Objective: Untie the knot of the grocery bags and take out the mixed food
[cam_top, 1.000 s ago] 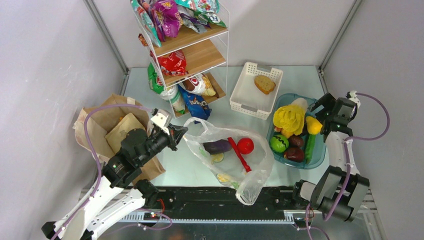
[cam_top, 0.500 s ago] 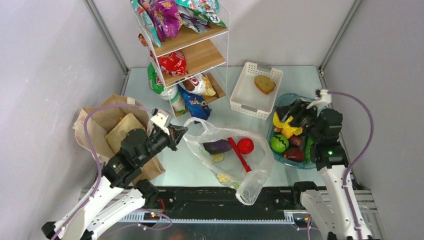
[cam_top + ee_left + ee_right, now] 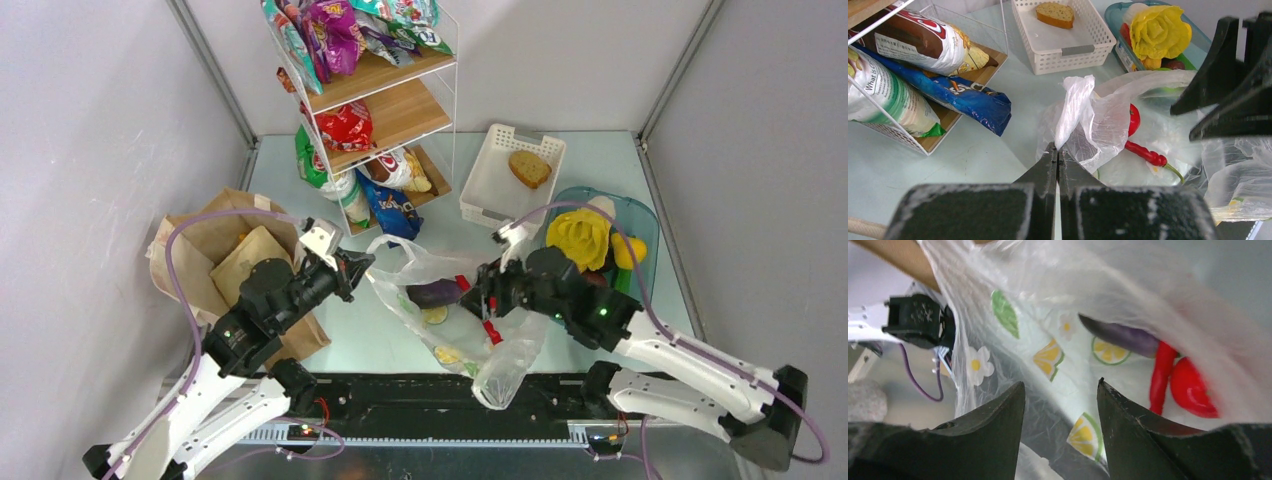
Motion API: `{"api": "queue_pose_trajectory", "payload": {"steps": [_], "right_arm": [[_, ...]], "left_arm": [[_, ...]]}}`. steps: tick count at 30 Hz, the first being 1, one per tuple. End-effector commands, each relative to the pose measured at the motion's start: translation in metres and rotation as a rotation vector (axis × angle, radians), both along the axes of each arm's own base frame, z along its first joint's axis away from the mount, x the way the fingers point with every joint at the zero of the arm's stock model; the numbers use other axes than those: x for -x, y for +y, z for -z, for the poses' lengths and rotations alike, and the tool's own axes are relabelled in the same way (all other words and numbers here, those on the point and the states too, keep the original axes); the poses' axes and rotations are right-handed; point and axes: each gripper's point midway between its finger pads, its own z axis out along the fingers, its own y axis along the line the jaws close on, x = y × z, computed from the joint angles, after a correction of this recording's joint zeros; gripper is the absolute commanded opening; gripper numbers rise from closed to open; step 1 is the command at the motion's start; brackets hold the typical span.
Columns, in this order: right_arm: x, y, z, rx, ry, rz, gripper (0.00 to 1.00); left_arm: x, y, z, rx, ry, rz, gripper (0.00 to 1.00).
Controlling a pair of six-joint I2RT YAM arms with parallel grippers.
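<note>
The clear plastic bag [image 3: 503, 357] with lemon prints lies mid-table. My left gripper [image 3: 366, 263] is shut on its handle [image 3: 1074, 107] at the bag's left end. My right gripper [image 3: 481, 299] is half open, hovering over the bag's middle, its jaws apart above the film [image 3: 1060, 385]. Through the plastic I see a purple eggplant [image 3: 1128, 337], a long red chili [image 3: 1160, 375] and a red tomato [image 3: 1190, 390]. The eggplant [image 3: 435, 293] also shows in the top view; the tomato is hidden there by the right gripper. The brown paper bag [image 3: 215, 240] lies at the left, under my left arm.
A wire shelf rack [image 3: 375, 95] with snack packets stands at the back. A white slatted basket [image 3: 490, 190] holds a bread slice. A blue-tinted tub [image 3: 640, 215] at the right holds yellow and other produce. Walls close both sides.
My right arm has swung left from over the blue tub to above the plastic bag. My left gripper has stayed shut on the handle.
</note>
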Motion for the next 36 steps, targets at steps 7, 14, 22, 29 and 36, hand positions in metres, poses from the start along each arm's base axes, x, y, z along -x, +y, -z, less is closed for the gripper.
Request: {"api": "queue_pose_trajectory", "payload": {"steps": [7,14,22,29,36], "right_arm": [[0.013,0.036,0.041,0.246,-0.041,0.030,0.58],[0.006,0.013,0.089,0.471,-0.005,0.153,0.57],[-0.003,-0.012,0.117,0.632,-0.002,0.254,0.64],[-0.014,-0.035,0.123,0.716,-0.013,0.336,0.69],[-0.019,-0.062,0.115,0.743,-0.022,0.439,0.82]], "left_arm": [[-0.009,0.004,-0.001,-0.019,-0.024,-0.041,0.00],[-0.010,0.003,0.001,-0.026,-0.018,-0.041,0.00],[-0.008,0.006,-0.004,-0.016,-0.034,-0.047,0.00],[-0.008,0.006,-0.004,-0.014,-0.035,-0.045,0.00],[-0.007,0.006,-0.004,-0.014,-0.035,-0.045,0.00]]}}
